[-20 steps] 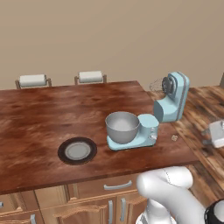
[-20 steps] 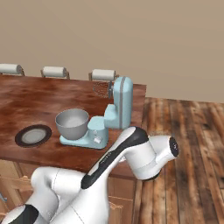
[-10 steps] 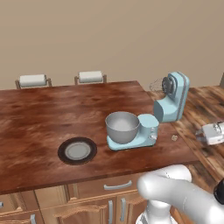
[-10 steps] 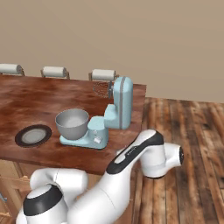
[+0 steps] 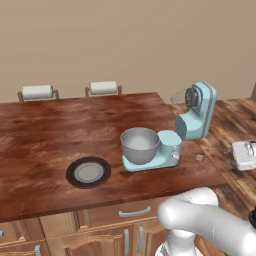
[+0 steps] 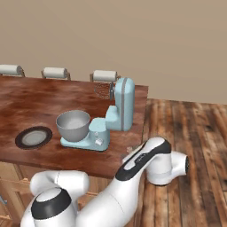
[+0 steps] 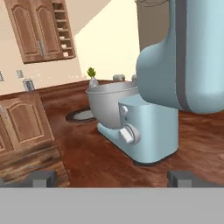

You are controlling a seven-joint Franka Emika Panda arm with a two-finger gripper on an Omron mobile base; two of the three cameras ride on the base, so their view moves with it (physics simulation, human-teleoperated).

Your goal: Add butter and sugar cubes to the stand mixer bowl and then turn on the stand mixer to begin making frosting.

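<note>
While the claw hangs wide open and empty at right edge of left base view, it has barely moved since a second ago. Stand mixer and stand mixer bowl unchanged at centre; plate lower left.

The light is even and soft, with no clear source. Shadows are weak: only a faint dark patch lies under the stand mixer bowl and beside the stand mixer. The wooden counter has no strong glare, only a dull sheen. All pictures look smooth and a little soft, without edge distortion. In the hand view the far cabinets are slightly blurred.
</note>
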